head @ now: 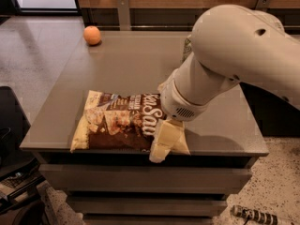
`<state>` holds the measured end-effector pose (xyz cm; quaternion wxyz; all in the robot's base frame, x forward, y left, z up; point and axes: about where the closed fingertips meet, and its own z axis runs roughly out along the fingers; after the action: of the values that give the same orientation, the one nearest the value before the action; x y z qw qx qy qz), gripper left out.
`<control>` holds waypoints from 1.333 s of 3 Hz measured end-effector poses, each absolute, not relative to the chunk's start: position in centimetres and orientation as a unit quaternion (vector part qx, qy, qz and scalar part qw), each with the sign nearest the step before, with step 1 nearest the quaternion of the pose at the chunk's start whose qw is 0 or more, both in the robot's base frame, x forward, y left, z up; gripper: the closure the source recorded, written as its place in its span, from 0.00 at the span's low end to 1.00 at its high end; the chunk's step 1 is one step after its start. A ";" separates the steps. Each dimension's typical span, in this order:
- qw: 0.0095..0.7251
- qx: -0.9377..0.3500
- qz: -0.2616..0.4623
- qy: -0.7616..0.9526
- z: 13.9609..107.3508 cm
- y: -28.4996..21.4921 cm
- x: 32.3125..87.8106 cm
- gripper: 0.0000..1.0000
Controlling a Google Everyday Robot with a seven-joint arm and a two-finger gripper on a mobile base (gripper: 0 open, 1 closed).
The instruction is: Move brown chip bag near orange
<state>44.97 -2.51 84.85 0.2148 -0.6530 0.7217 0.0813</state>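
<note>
— At the grey table's [140,64] 6 o'clock edge, what lies there?
— A crinkly brown chip bag [117,125] with cream ends; the cream-coloured gripper [164,144] is at its 3 o'clock end.
— And the small round orange [92,35]?
— At 11 o'clock, well apart.

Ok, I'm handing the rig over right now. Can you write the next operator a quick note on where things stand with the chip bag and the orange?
Gripper: low at the right end of the chip bag, by the table's front edge; I cannot tell whether it holds the bag.
Chip bag: lying flat near the front edge.
Orange: far left corner, well apart from the bag.
Done: gripper is at the bag.
Left: bring the bag to the far left and set it beside the orange.
</note>
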 end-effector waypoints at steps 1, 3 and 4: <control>0.209 -0.651 0.071 0.726 84.7 -3.0 45.2 0.00; 0.192 -0.647 0.067 0.734 82.4 -2.6 45.6 0.00; 0.194 -0.651 0.082 0.729 81.9 -1.6 45.3 0.19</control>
<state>45.31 -1.58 81.87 0.1937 -0.6512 0.7292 0.0823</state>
